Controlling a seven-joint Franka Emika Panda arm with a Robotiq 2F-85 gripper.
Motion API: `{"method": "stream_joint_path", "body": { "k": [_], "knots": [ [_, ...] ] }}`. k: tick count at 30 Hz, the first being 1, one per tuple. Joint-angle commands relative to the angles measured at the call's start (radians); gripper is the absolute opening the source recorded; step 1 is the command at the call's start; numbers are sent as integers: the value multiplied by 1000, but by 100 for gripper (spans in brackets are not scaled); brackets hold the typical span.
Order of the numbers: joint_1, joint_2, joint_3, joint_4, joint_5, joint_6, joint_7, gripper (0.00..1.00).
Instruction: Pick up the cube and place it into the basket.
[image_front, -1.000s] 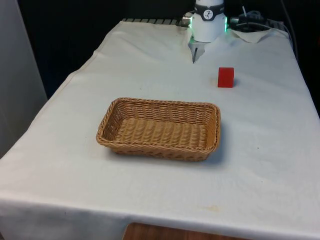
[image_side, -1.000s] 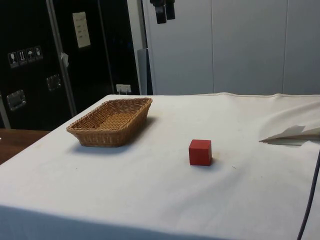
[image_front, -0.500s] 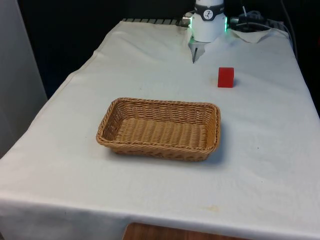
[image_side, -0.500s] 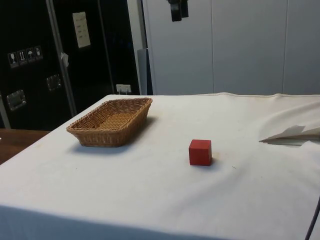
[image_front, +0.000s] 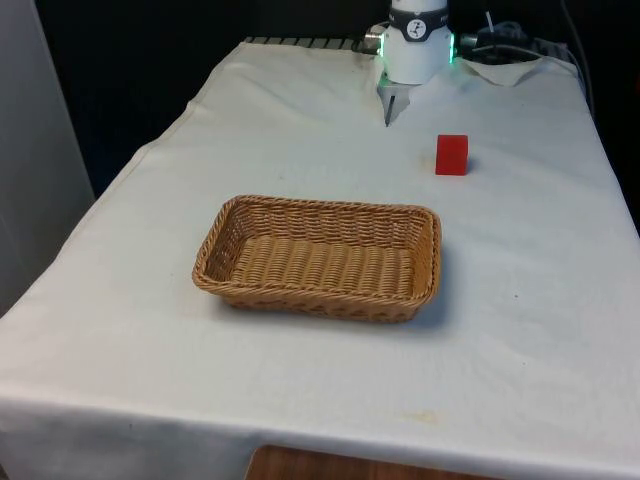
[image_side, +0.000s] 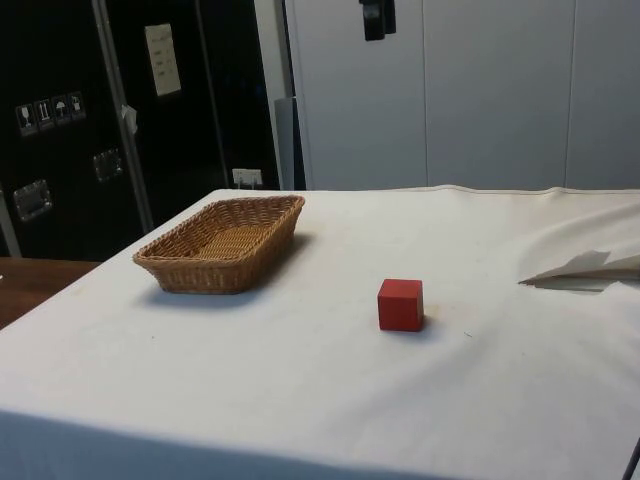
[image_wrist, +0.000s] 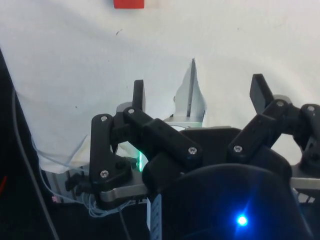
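Black gripper (image_wrist: 197, 92) spread wide, holding nothing

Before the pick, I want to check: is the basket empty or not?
Empty. The basket shows only its woven bottom; the cube sits apart on the cloth.

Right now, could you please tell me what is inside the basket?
Nothing lies inside the basket: its woven floor is bare. The cube sits apart on the cloth. The near wall's inner foot is hidden.

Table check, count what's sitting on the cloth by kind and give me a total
Cube, red: 1
Basket, woven wicker: 1
Total: 2
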Motion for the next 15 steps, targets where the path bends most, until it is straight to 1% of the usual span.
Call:
{"method": "stream_joint_path", "body": {
  "k": [1, 6, 7, 8, 9, 15],
  "knots": [
    [-4, -15, 5, -13, -9, 6, 9, 100],
    [-5, -46, 6, -41, -16, 3, 17, 100],
    [-4, -58, 6, -51, -19, 2, 21, 100],
    [0, -47, 0, -42, -11, 0, 11, 100],
    [-4, -63, 6, -55, -20, 1, 22, 100],
    [-3, -85, 11, -79, -25, 3, 40, 100]
  ]
}}
